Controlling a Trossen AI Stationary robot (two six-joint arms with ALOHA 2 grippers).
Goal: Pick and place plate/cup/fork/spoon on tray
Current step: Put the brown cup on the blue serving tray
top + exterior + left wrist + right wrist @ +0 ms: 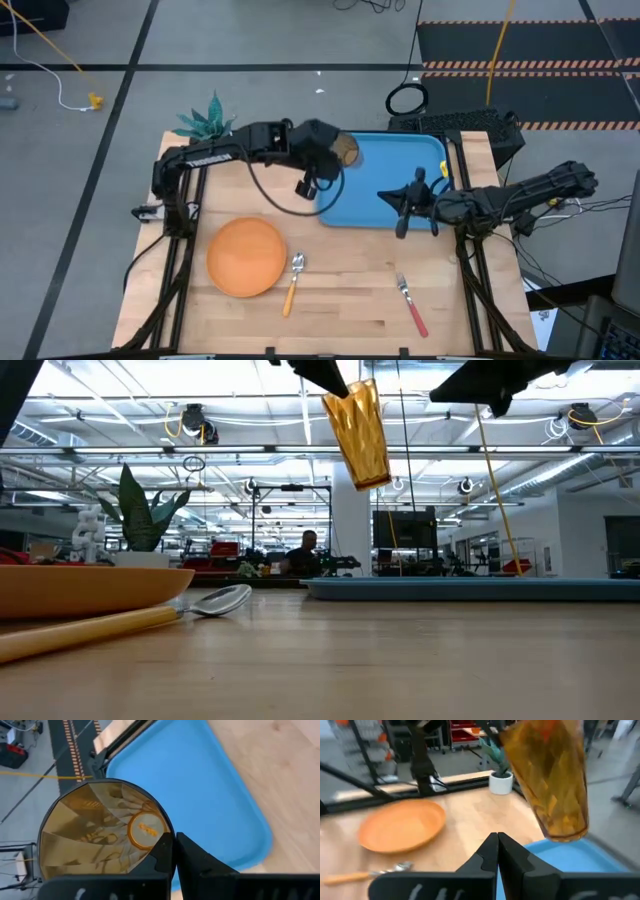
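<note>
A: Left gripper (335, 152) pinches the cup (360, 432) by its rim — it hangs tilted in the air above the tray's (400, 185) far left corner.

B: And the right gripper (402, 208)?

A: Fingers pressed together, hovering over the tray's middle. The plate (246, 257), spoon (293, 280) and fork (411, 305) lie on the table (350, 300), off the tray.

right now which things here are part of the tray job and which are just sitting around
Job: cup held by left gripper above tray; plate; spoon; fork.

Just there: potted plant; right gripper, shut and empty, over the tray.
</note>
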